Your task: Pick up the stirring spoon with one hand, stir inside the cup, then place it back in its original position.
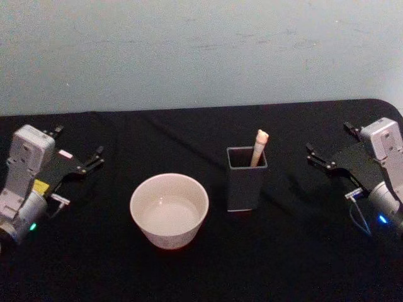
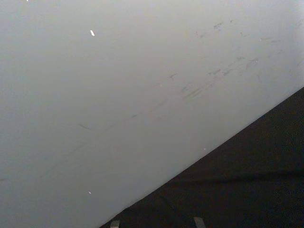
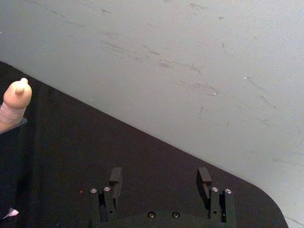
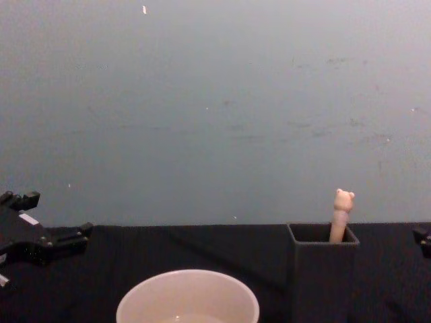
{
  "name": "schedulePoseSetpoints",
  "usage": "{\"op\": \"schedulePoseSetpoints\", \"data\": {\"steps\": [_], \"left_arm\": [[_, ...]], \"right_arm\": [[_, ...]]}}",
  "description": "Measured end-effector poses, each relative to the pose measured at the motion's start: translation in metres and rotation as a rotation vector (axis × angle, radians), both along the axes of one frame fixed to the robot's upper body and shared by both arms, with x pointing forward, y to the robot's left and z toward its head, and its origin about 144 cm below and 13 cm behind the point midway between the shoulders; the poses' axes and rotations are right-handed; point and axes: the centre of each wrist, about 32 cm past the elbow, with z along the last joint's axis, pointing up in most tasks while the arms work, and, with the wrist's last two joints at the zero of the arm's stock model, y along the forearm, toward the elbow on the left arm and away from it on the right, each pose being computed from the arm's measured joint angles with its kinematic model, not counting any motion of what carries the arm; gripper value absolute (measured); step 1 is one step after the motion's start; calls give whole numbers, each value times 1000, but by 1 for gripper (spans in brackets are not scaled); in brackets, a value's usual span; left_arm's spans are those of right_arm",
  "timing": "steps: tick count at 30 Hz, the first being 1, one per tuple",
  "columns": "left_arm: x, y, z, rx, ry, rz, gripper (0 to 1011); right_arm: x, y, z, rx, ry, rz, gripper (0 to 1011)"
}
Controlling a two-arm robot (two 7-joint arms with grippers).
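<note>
The stirring spoon (image 1: 259, 148) stands in a dark grey square holder (image 1: 247, 182) at mid-table, with its beige handle sticking out above the rim. Its bear-head top (image 4: 343, 199) is plain in the chest view and also shows in the right wrist view, spoon (image 3: 16, 99); the bowl is hidden inside the holder. The cream-white cup (image 1: 169, 211) sits left of the holder. My left gripper (image 1: 79, 143) rests open at the table's left side, well away from the cup. At the right side my right gripper (image 1: 329, 138) is open too, with nothing between its fingers (image 3: 115, 175).
A black cloth covers the table (image 1: 296, 251), and a pale grey-blue wall (image 4: 215, 101) rises behind its far edge. The table's far right corner (image 1: 387, 104) is rounded. Open cloth lies between each gripper and the two vessels.
</note>
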Motion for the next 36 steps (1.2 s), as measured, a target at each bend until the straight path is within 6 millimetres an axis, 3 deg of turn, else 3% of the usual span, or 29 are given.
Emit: {"op": "schedulePoseSetpoints", "data": {"steps": [36], "left_arm": [[0,0,0,0,0,0,1001]], "right_arm": [[0,0,0,0,0,0,1000]]}}
